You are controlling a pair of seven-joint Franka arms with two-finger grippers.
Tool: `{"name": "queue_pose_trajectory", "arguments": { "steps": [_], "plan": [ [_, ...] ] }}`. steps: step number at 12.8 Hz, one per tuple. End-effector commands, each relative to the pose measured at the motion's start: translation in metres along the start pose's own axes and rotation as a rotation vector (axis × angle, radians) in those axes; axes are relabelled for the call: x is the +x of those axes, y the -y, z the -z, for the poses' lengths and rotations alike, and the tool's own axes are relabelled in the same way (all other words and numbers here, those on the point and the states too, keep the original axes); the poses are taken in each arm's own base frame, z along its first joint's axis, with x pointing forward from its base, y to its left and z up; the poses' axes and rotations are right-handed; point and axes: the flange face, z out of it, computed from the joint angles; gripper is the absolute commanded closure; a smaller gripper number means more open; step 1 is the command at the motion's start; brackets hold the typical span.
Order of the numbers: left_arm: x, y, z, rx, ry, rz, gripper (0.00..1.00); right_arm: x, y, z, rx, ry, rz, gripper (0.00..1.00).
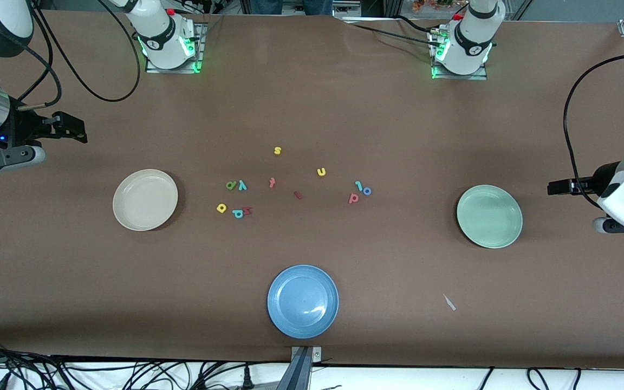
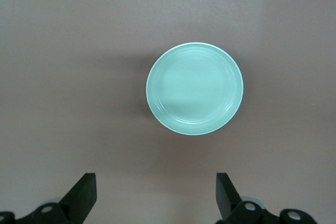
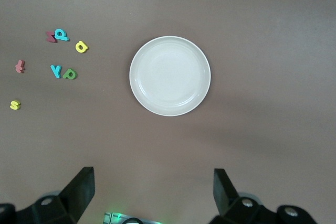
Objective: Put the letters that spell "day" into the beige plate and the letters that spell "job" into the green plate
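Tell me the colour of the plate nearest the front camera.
Blue plate; it shows only in the front view.

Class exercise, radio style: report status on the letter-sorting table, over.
Left gripper open, over table by green plate; right gripper open, by beige plate. Both plates bare; "day" letters and "job" letters on table. Nothing blocking.

A brown table [image 1: 312, 97] holds a beige plate [image 1: 145, 199], green plate [image 1: 489, 216], blue plate [image 1: 303, 301] and scattered foam letters [image 1: 271, 183] in the middle.
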Motion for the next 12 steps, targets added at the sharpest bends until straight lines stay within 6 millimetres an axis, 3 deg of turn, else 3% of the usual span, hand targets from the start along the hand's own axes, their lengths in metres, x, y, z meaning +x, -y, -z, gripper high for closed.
{"name": "queue_pose_trajectory", "arguments": {
  "steps": [1, 12],
  "plan": [
    [-0.0006, 0.0002, -0.0001, -0.035, -0.001, -0.013, 0.00, 0.0000, -0.0002, 0.0012, 0.003, 0.002, 0.005, 0.00],
    [0.0035, -0.0056, -0.0021, -0.096, -0.014, -0.007, 0.01, -0.0002, -0.0002, -0.0004, 0.004, 0.007, 0.005, 0.00]
  ]
}}
